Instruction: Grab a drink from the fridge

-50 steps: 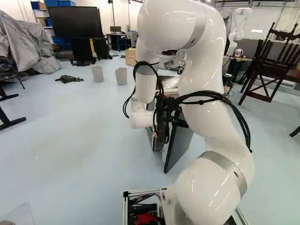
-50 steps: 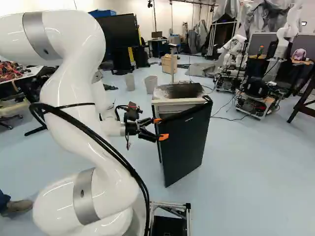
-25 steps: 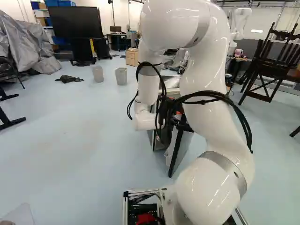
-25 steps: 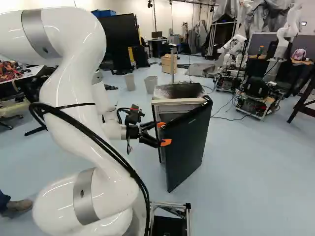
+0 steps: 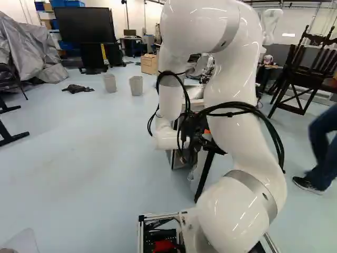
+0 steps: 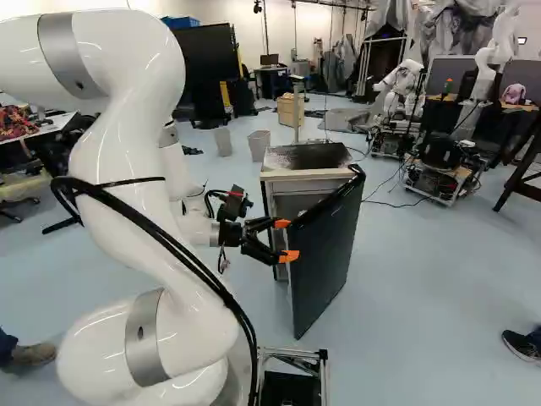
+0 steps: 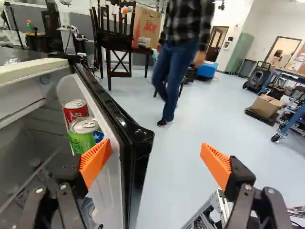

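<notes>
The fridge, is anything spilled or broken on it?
No spill shows. The fridge top looks blotchy, black with paler patches, maybe worn. The door is open; the red can and green can look unharmed.

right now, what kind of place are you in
Probably a robotics lab or workshop: another robot arm stands at the back, wheeled robot bases sit on the open floor, and a mini fridge with its door ajar is right ahead of my arm.
</notes>
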Motion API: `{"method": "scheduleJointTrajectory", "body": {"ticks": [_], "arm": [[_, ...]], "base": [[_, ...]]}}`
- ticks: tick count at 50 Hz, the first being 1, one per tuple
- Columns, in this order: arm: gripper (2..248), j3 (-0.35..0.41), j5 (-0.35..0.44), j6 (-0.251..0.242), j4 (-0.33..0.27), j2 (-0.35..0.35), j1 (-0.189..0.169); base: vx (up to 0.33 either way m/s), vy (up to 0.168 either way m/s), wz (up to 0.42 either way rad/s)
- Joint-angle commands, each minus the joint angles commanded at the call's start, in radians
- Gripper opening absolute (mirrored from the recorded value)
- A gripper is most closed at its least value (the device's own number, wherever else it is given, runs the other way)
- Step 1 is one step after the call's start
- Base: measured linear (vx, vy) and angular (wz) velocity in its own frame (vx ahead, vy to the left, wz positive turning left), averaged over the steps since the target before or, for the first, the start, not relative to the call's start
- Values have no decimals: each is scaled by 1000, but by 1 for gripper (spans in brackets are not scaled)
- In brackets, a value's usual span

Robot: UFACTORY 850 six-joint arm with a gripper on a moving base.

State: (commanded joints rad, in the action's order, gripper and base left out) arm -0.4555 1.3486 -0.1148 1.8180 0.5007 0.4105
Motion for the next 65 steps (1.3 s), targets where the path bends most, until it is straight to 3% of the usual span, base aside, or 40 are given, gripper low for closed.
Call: {"method": "scheduleJointTrajectory", "body": {"ticks": [23,65], "arm": [[247,22,0,0,58,-3,-53],[247,-44,0,0,163,0,-246]], "base": [[0,0,0],[0,0,0]]}}
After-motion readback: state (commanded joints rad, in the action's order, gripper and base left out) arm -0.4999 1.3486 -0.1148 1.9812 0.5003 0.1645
